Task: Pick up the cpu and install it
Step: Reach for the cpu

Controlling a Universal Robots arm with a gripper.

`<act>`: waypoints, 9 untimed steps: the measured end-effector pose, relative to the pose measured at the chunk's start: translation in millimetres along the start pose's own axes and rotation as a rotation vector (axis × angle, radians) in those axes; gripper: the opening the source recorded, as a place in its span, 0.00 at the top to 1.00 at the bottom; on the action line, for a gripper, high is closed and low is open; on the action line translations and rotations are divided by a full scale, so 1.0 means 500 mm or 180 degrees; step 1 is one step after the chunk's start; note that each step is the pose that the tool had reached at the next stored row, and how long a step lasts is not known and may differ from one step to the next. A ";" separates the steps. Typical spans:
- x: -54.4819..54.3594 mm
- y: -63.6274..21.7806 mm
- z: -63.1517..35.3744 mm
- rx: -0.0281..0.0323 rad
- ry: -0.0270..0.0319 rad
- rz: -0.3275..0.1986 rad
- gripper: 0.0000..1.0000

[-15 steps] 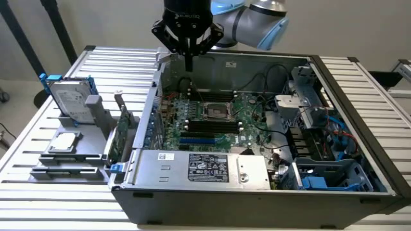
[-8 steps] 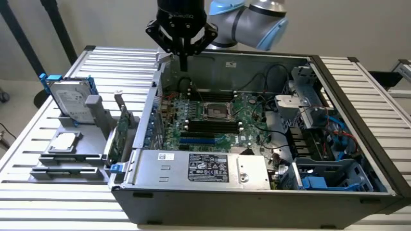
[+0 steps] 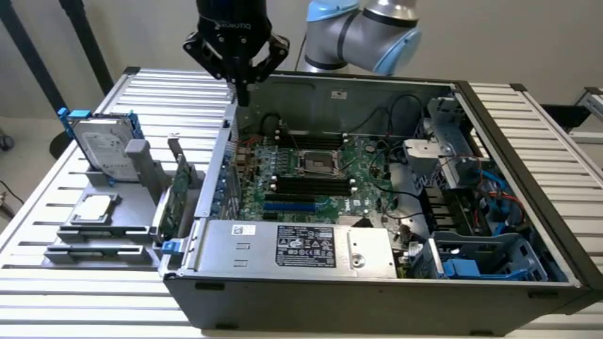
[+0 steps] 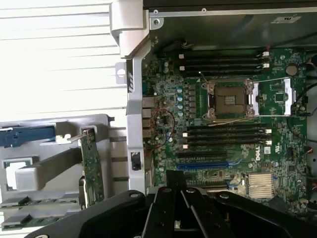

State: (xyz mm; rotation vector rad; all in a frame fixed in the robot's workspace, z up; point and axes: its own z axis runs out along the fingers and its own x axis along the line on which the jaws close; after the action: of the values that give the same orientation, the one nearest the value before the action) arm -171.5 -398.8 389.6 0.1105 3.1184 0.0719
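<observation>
While the cpu [image 3: 94, 209] is lying flat on the grey parts rack [image 3: 137, 201] on the tabletop [image 3: 56, 296], at the exterior view's left and well apart from the computer case [image 3: 377, 296], the gripper [image 3: 242, 99] is hanging over the case's far wall, fingers pressed together and holding nothing. The motherboard's socket [image 3: 318, 164] is sitting open and empty. The pick-up seems not yet begun. Grasping so thin a chip would likely call for spread fingers lined up over its edges.
</observation>
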 end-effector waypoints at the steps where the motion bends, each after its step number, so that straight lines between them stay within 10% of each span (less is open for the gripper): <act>1: 0.009 -0.001 0.001 0.0003 0.0000 -0.0001 0.89; 9: 0.082 -0.007 0.014 0.0036 -0.0003 -0.0001 0.89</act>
State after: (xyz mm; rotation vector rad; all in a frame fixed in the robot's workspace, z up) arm -212.3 -398.8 381.7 0.1101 3.1184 0.0541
